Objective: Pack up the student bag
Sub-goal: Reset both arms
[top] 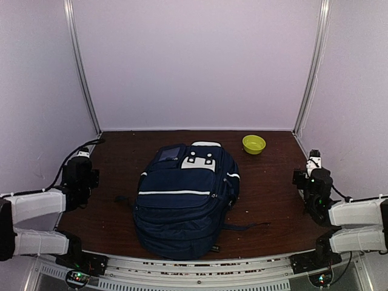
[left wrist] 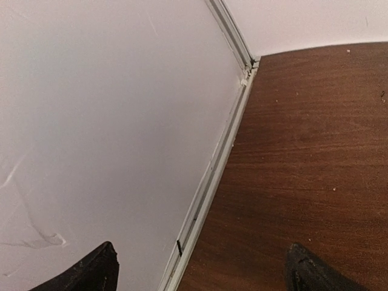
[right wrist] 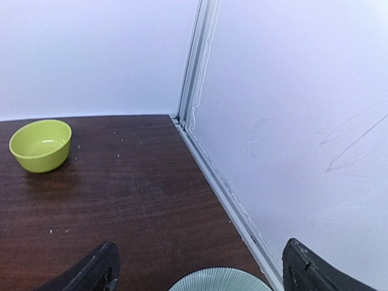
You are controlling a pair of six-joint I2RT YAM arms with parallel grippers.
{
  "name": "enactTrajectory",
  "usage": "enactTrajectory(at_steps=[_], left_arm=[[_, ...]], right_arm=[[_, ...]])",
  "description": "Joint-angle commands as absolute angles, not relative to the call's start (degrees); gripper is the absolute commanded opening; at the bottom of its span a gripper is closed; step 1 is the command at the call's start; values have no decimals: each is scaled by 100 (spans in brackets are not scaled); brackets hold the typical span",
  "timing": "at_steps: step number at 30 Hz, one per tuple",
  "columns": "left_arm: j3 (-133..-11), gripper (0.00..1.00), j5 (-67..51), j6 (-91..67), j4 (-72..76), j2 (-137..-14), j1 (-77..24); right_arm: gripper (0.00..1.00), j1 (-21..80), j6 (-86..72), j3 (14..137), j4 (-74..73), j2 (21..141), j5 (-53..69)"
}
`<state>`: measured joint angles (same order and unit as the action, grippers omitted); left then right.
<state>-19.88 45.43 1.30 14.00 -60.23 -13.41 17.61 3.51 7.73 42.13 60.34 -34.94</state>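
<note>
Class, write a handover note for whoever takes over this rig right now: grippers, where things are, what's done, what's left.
Left gripper: open, empty, at the table's left edge by the wall.
Right gripper: open, empty, at the right edge, a pale plate near its fingers.
Bag: lying flat mid-table, neither gripper touching it. Green bowl behind it to the right.
Done: cannot tell what is inside the bag.
Left: plate and bowl are outside; probably pack them if they belong, then check the zips.

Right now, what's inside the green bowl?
The bowl looks empty: only its bare green inside shows. The near inner wall is hidden behind its rim.
</note>
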Motion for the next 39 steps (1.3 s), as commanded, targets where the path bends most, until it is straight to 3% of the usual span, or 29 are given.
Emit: enactTrajectory(at_steps=[1,5,7,10,13,18,21,24,39], left_arm=[[-2159,98,3933,633,3275,-6952,-1056],[-2056,98,3346,982,4533,-7336,-842],[-1995,98,3001,1007,4905,-7426,-706],[-2257,98,2760,836,4417,-7507,-530],[-2304,98,2528,725,4233,-7463,-370],[-1805,97,1412,268,4951,-7148,-201],[-2038,98,1440,312,4755,-7427,-186],[-1797,98,1554,104,6176,-8219,-13],[-1791,98,1497,-89,5996,-8157,162]], right_arm=[[94,1151,354,661,6577,6576,-2844],[92,644,-307,720,6745,6953,-1911],[99,637,-144,653,7317,7412,-1565],[100,658,231,771,7705,7881,-830],[100,659,128,1272,6476,7731,-951],[100,606,88,1314,6430,7751,-991],[100,606,43,1365,6319,7766,-1006],[100,606,57,1343,6429,7789,-1010],[100,549,-9,1451,6199,7787,-892]])
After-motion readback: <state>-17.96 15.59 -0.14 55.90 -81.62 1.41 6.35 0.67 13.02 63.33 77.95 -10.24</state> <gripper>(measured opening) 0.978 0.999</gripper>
